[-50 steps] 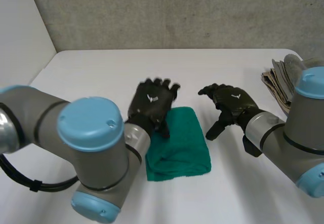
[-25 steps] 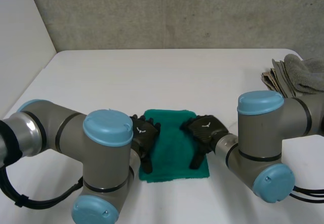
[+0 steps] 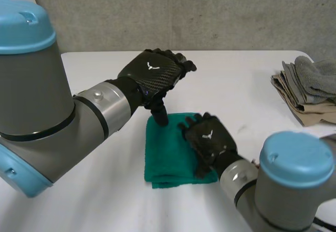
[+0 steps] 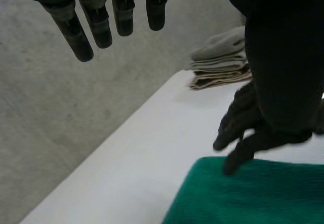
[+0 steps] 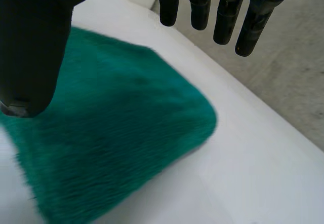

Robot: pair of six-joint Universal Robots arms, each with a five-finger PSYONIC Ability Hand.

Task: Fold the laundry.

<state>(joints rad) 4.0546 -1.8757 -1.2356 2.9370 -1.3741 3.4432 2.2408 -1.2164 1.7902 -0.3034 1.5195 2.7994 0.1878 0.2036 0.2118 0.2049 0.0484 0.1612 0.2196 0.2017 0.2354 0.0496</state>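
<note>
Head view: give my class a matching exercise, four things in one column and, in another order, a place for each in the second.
Column one:
1 green cloth
2 stack of folded cloths
3 left hand
4 right hand

Column two:
A at the table's right edge
B over the green cloth's right side
C folded, mid-table
D above the green cloth's far edge

Pairs: 1-C, 2-A, 3-D, 4-B

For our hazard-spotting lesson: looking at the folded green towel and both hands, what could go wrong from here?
1. The right hand is over the right side of the green towel; sliding might skew the folded layers.
2. The thumb of the left hand points down at the towel's far corner and could snag it.
3. The right arm might knock the folded stack beside it.
</note>
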